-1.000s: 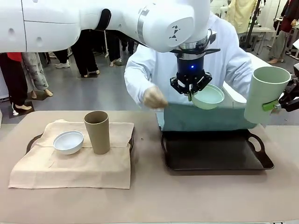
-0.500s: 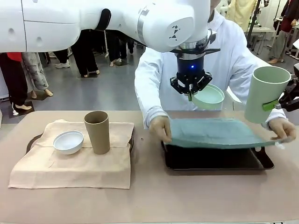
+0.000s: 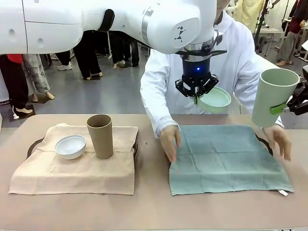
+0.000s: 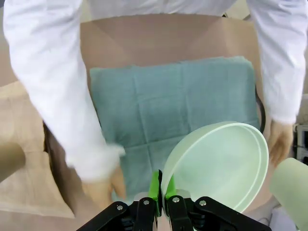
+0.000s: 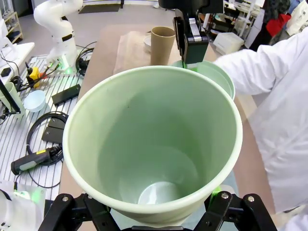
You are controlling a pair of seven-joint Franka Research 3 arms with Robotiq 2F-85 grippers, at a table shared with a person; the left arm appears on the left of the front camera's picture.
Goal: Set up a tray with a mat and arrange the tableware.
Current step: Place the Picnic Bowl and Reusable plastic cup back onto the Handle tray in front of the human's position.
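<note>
Left arm comes in high from picture left, wrist pointing straight down, left gripper (image 3: pixel 196 97) hanging above the far edge of the teal mat (image 3: pixel 226 156). Its green pads are pressed together on the rim of the mint green bowl (image 3: pixel 214 99), which tilts out to the side, clear of the mat. In the left wrist view the same pinch: pads (image 4: pixel 155 185) tight on the bowl's rim.

Right gripper (image 3: pixel 281 109) enters from the right edge, slanting downward, jaws spread wide around the wall of the mint green cup (image 3: pixel 272 96); cup upright, lifted above the mat's right far corner. In the right wrist view the cup's mouth (image 5: pixel 154 139) faces the camera.

Person in white sleeves leans over the mat, one hand (image 3: pixel 169 139) at its left edge, other hand (image 3: pixel 280 140) at its right edge. Tray handle (image 3: pixel 263 140) peeks out from under the mat.

Left of the teal mat: beige mat (image 3: pixel 77 161), with the white bowl (image 3: pixel 70 146) and tan-brown cup (image 3: pixel 100 136) standing on it, just beside each other.

No readable writing; a small logo on the left arm's joint, not legible.
</note>
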